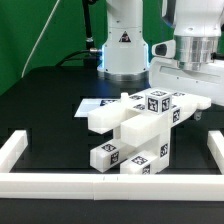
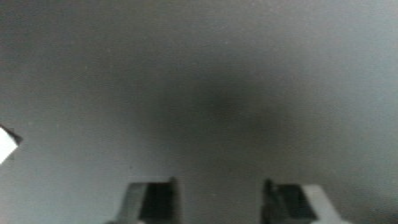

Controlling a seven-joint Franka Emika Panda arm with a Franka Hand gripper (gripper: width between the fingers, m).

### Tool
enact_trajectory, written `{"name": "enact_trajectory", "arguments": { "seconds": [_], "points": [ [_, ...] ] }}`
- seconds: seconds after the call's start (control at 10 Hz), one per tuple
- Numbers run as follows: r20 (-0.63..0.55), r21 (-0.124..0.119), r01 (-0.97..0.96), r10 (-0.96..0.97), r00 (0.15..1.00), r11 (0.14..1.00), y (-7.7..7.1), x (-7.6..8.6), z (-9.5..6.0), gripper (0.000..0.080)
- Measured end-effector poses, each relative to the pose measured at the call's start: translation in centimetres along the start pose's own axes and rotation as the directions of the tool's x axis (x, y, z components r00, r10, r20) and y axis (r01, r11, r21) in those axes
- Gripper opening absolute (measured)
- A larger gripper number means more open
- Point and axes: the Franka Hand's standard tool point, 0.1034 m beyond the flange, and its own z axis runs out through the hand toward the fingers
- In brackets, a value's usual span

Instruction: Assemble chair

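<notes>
Glossy white rounded arm, black triangle sticker on its base (detail blurred), grey blocky fingers

Triangle sign on arm base; no text.

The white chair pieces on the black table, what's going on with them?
A robot arm is mid-assembly. The white chair pieces lie clustered mid-table, in front of the marker board. The hand hangs behind the cluster's end on the exterior view's right, fingers apart, nothing visibly held.
</notes>
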Motion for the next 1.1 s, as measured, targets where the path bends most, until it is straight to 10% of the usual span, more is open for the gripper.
{"name": "enact_trajectory", "arguments": {
  "seconds": [0.7, 1.1],
  "points": [
    [0.000, 0.000, 0.022, -0.022, 1.000, 1.000, 0.0, 0.2, -0.1, 0.0001],
    [0.023, 0.002, 0.124, -0.124, 0.992, 0.992, 0.6, 4.3, -1.4, 0.0425]
  ]
}}
